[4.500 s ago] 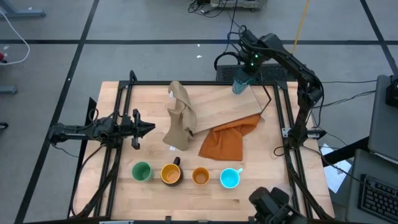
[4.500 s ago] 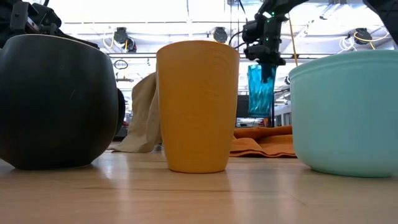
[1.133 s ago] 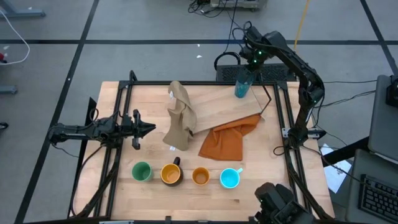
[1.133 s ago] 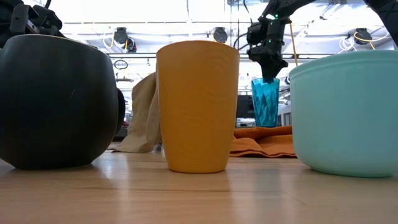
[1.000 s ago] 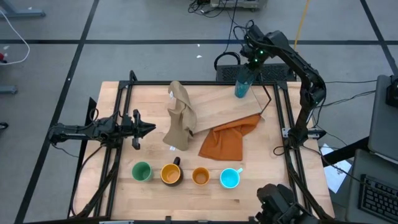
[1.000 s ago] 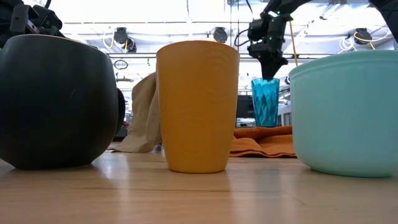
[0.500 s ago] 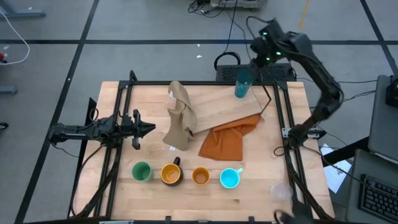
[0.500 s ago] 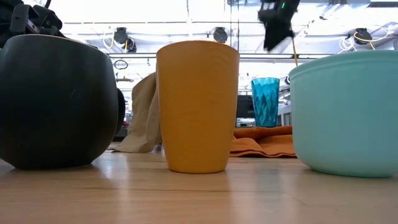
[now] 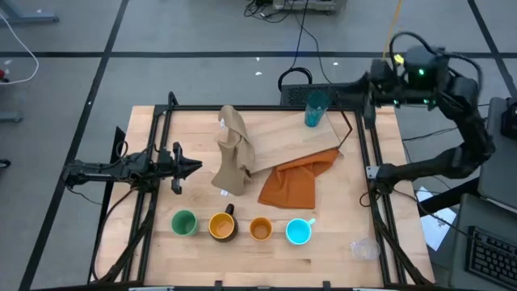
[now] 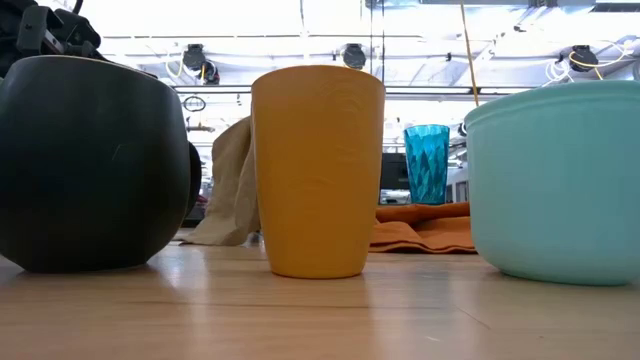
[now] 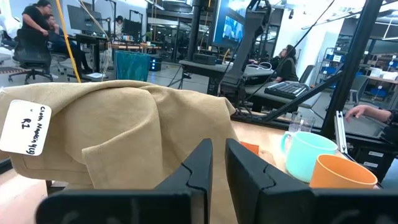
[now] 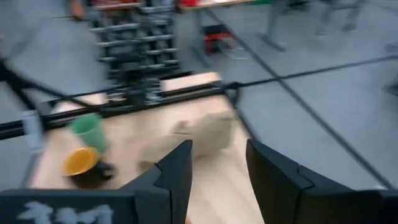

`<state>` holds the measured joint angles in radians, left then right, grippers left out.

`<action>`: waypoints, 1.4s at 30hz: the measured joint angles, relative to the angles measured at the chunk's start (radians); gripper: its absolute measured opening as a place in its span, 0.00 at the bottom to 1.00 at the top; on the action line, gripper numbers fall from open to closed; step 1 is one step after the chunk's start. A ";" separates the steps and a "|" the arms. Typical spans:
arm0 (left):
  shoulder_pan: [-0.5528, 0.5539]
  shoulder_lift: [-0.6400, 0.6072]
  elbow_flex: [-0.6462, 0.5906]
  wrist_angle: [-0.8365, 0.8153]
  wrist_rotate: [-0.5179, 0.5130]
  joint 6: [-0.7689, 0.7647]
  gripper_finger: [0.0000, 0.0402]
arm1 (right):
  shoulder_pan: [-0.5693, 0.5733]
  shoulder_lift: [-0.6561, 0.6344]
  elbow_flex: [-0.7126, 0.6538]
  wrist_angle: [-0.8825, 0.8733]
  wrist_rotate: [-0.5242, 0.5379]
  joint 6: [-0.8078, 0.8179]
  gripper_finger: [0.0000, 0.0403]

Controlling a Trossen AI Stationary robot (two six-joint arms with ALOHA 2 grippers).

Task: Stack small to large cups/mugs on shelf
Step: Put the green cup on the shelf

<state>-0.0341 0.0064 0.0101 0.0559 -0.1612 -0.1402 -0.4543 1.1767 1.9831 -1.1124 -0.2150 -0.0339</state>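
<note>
High view: tall teal faceted tumbler [image 9: 315, 107] upright on far right corner of light wood shelf panel [image 9: 291, 137]; 1 of 6 placed. Remaining near front table edge: light green cup [image 9: 184, 222], yellow mug with dark handle [image 9: 221, 225], small orange cup [image 9: 260, 229], bright cyan mug [image 9: 299, 231], tiny clear glass [image 9: 363, 248]. Right gripper [image 9: 370, 89] above table's far edge, fingers parted, empty. Left gripper [image 9: 192, 167] parked at table's left, fingers nearly together, grasping nothing.

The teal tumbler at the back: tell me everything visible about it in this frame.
The teal tumbler is tall, translucent blue-green, with faceted sides that taper toward the base. It stands upright, mouth up, on the far right corner of the light wood shelf. Nothing grips it, and no other cup touches it.
</note>
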 joint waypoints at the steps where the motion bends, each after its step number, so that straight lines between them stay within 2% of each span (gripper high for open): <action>1: 0.000 0.000 0.000 0.000 0.000 0.000 0.12 | 0.039 -0.006 0.000 -0.004 0.000 0.014 0.35; 4: 0.000 0.000 0.000 0.000 0.000 -0.007 0.12 | 0.154 -0.028 -0.030 -0.003 0.009 0.032 0.35; 7: 0.000 0.000 0.000 0.000 0.003 -0.020 0.12 | 0.253 -0.061 -0.095 -0.011 0.101 0.014 0.35; 10: 0.000 0.000 0.000 0.000 0.003 -0.020 0.12 | 0.307 -0.124 -0.178 -0.028 0.219 0.004 0.35; 13: 0.000 0.000 0.000 0.000 0.003 -0.020 0.12 | 0.329 -0.242 -0.266 -0.022 0.267 0.049 0.35; 19: 0.000 0.000 0.000 0.002 0.003 -0.021 0.12 | 0.332 -0.534 -0.467 0.047 0.271 0.171 0.35; 24: 0.000 0.000 0.000 0.029 0.002 -0.029 0.12 | 0.332 -0.676 -0.678 0.139 0.262 0.207 0.35; 29: 0.000 0.000 0.000 0.050 0.002 -0.052 0.12 | 0.332 -0.708 -0.882 0.289 0.157 0.189 0.35; 35: 0.000 0.000 0.000 0.047 0.003 -0.053 0.12 | 0.332 -0.712 -1.073 0.455 0.135 0.182 0.35; 42: 0.000 0.000 0.000 0.046 0.003 -0.052 0.12 | 0.369 -0.713 -1.174 0.638 0.132 0.153 0.35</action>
<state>-0.0341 0.0063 0.0101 0.1020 -0.1583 -0.1925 -0.0850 0.4634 0.8092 -0.4747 -0.0834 0.1188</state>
